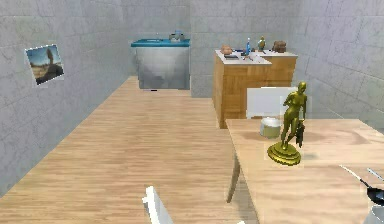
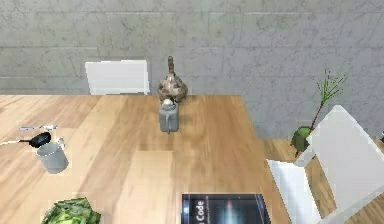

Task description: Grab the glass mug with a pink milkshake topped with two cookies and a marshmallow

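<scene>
You see a light wooden desk (image 2: 130, 165). On it a golden statue of a standing figure (image 1: 290, 125) stands near one edge, with a small pale yellow lidded jar (image 2: 170, 116) just beside it. Well apart from them stands a grey mug (image 2: 52, 156). A green leafy bunch (image 2: 70, 212) and a dark flat book (image 2: 225, 208) lie at another edge.

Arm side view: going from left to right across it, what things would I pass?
Grey mug → white chair back → small grey jar → dark book → potted plant.
</scene>
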